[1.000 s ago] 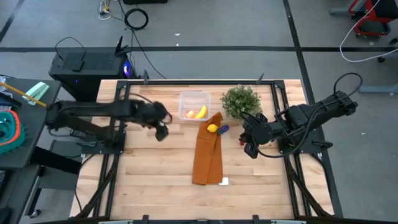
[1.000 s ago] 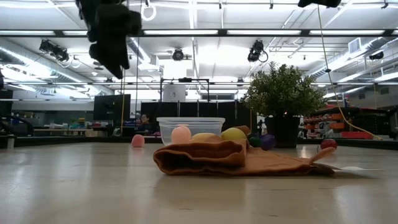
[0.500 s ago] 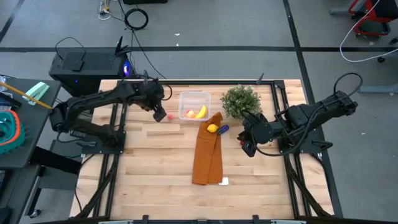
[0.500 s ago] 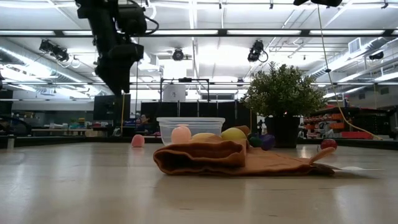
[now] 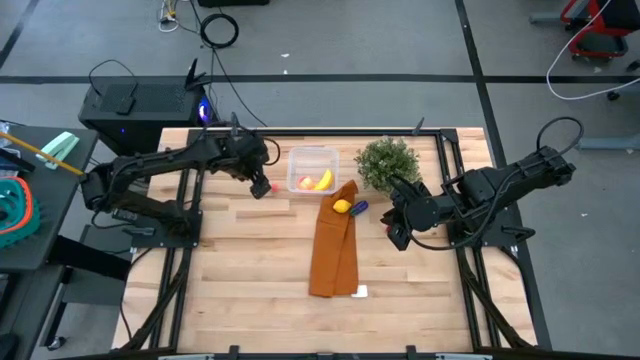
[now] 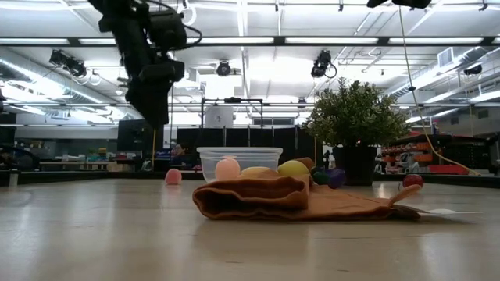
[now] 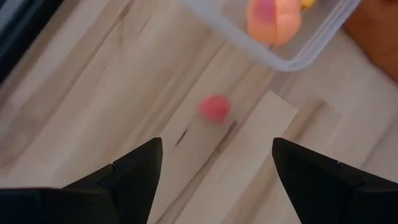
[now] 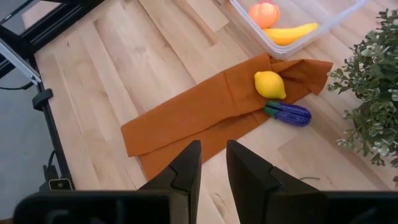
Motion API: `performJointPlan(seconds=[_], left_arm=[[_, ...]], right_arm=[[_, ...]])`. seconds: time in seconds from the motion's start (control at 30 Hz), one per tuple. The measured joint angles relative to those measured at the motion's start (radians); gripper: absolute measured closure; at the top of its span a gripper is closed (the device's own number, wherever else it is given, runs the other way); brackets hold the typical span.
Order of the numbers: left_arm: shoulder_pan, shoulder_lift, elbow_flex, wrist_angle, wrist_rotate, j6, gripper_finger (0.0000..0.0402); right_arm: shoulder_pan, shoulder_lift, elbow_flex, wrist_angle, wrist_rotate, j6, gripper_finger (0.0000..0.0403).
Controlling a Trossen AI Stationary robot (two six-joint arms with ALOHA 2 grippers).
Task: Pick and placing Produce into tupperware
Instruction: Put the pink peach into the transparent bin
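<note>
My left gripper [image 5: 259, 185] is open and hangs above the table just left of the clear tupperware [image 5: 312, 168]. A small red piece [image 7: 214, 107] lies on the wood below it, between the lines of its two fingers and untouched; it also shows in the low view [image 6: 173, 176]. The tupperware holds a yellow banana [image 5: 322, 181] and a red-orange round fruit [image 7: 272, 17]. A yellow lemon [image 8: 270, 84] rests on the orange-brown cloth [image 5: 333, 250], and a dark purple-blue piece [image 8: 290, 113] lies beside it. My right gripper [image 5: 398, 236] is partly open and empty, right of the cloth.
A green bushy potted plant [image 5: 387, 162] stands right of the tupperware, close to my right arm. Another small red piece [image 6: 412, 180] lies on the table at the right. Bare wood lies along the near side and to the left of the cloth.
My left gripper has gone toward the table's far edge and now hangs over the small red piece beside the tupperware. Its fingers stay open. The fruits, the cloth and the tupperware have kept still.
</note>
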Motion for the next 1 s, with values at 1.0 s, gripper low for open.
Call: performJointPlan(seconds=[1.0], left_arm=[[-0.001,0.148,-0.222,0.356,0.034,-0.172,0.0032]], right_arm=[[-0.019,0.000,0.000,0.039,0.000,0.034,0.0320]])
